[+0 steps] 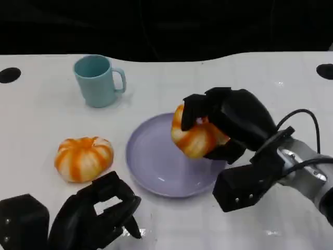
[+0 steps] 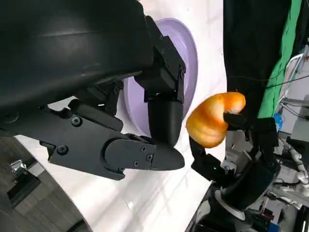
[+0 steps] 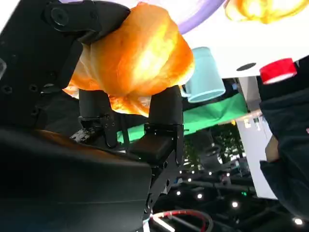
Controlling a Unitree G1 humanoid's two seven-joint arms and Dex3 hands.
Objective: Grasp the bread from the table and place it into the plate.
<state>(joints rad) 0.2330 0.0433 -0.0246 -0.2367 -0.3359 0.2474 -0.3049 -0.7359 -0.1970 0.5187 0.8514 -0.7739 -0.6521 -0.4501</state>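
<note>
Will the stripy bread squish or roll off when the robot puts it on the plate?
Probably squishes a bit: the bread looks puffy where the right hand grips it. Likely light, since fingers alone hold it up. Its round shape might wobble, but the plate has a raised rim that should stop it.

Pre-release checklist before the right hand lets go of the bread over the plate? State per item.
1. Right hand grips the bread: ok, fingers wrap it.
2. Bread over the purple plate: ok in the head view, near its right rim.
3. Bread touching the plate: cannot tell; the left wrist view suggests it is apart.
4. Plate surface free: ok, nothing lies on it.
5. Left hand clear of the plate: ok, holding nothing, near the table's front edge.
6. Second bread and blue cup out of the way: ok, both left of the plate.
</note>
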